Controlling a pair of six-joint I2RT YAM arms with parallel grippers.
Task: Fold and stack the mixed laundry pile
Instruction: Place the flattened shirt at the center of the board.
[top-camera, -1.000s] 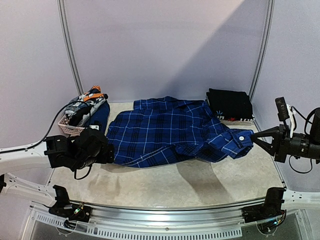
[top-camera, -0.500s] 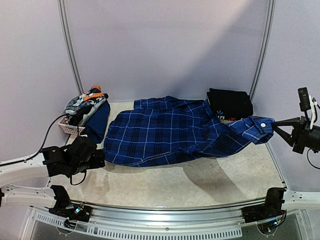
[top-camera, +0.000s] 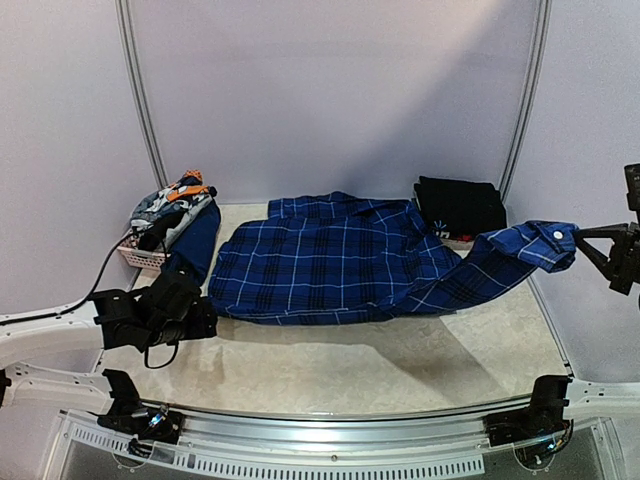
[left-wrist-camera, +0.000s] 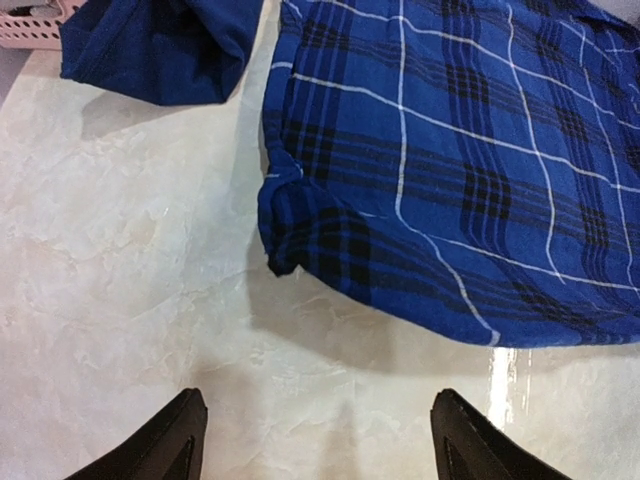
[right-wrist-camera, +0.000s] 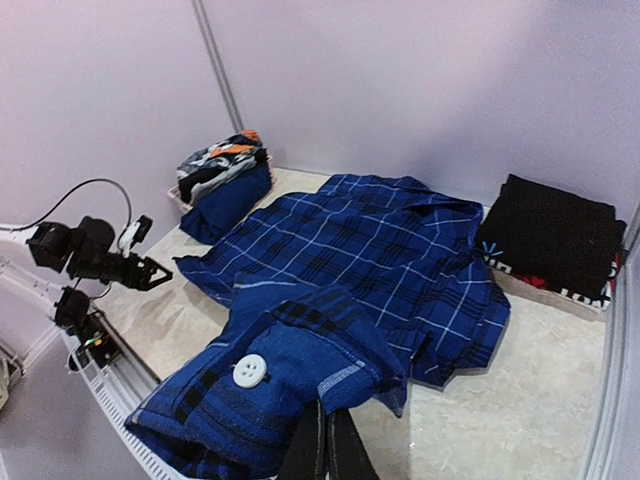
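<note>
1. The blue plaid shirt (top-camera: 330, 272) lies spread across the middle of the table (top-camera: 330, 370), its body flat, with one sleeve (top-camera: 500, 262) drawn out to the right and lifted off the surface
2. The right gripper (top-camera: 585, 233), at the right edge of the scene, has its jaws closed on the cuff (right-wrist-camera: 270, 385) of that sleeve; a white button (right-wrist-camera: 249, 370) shows on the cuff just beside the fingers
3. The left gripper (left-wrist-camera: 320, 440) hovers over bare table just near of the shirt's near left corner, jaws spread wide with nothing between them
4. At the far left a pale basket (top-camera: 138, 260) holds grey, white and orange patterned pieces (top-camera: 172, 203), and a dark blue garment (top-camera: 200, 240) hangs over its right side, close to the shirt
5. At the far right a folded black garment (top-camera: 460, 207) sits near the shirt's far right corner
</note>
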